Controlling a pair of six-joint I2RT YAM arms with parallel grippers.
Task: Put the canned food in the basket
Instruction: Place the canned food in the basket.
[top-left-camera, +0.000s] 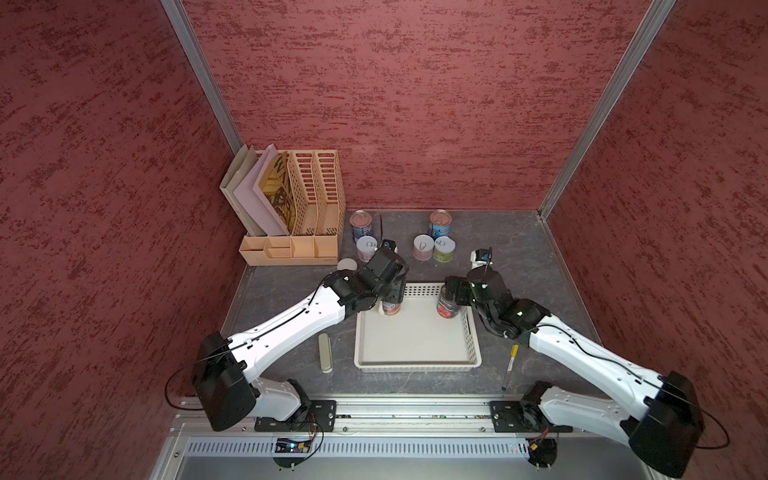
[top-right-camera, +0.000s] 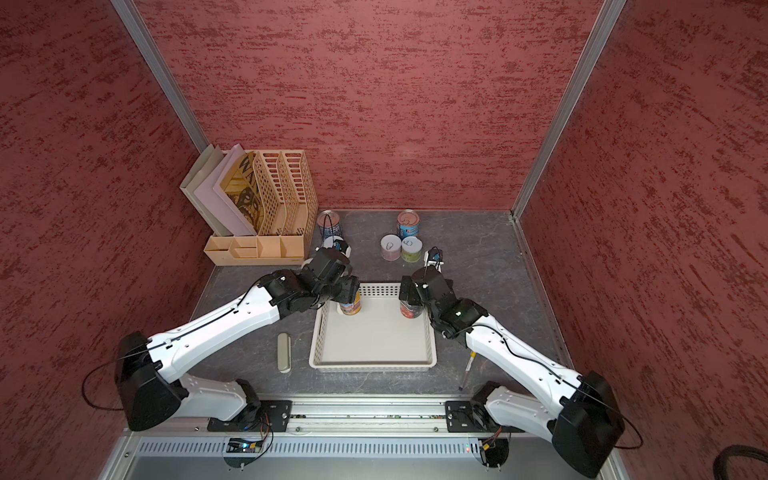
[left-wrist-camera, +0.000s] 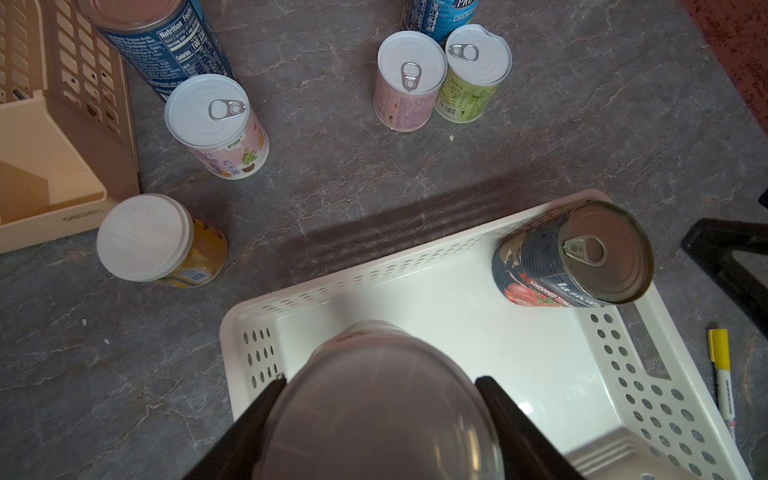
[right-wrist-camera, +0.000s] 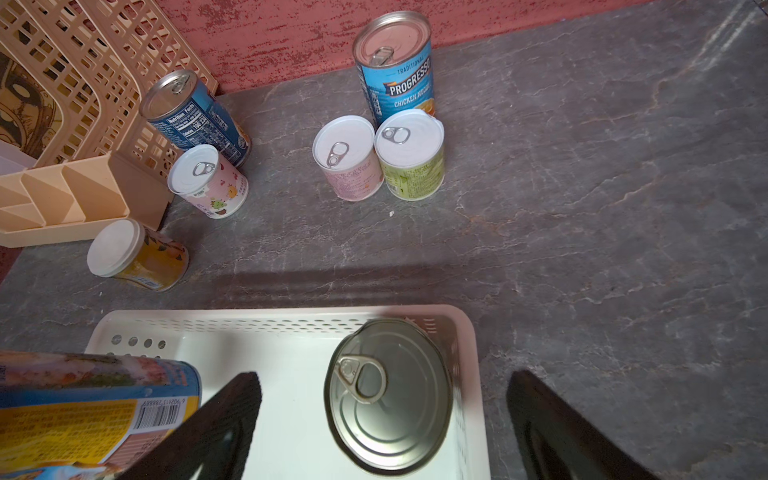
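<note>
While the left gripper (left-wrist-camera: 380, 380) clamps its sides, an orange-and-blue can (top-left-camera: 391, 308) with a clear lid and a barcode stands upright, long axis vertical, at the far-left corner of the basket (top-left-camera: 415, 365). Whether it touches the floor I cannot tell. At the far-right corner stands a tomato can (left-wrist-camera: 573, 257) reading "CHOPPED TOM", tab up. The right gripper (right-wrist-camera: 384, 376) is spread wide over it, jaws apart from it. Farther back, a blue "PROGRESSO" can (right-wrist-camera: 399, 79) stands upright on the table (right-wrist-camera: 582, 187). Both arms reach forward, wrists bent down.
</note>
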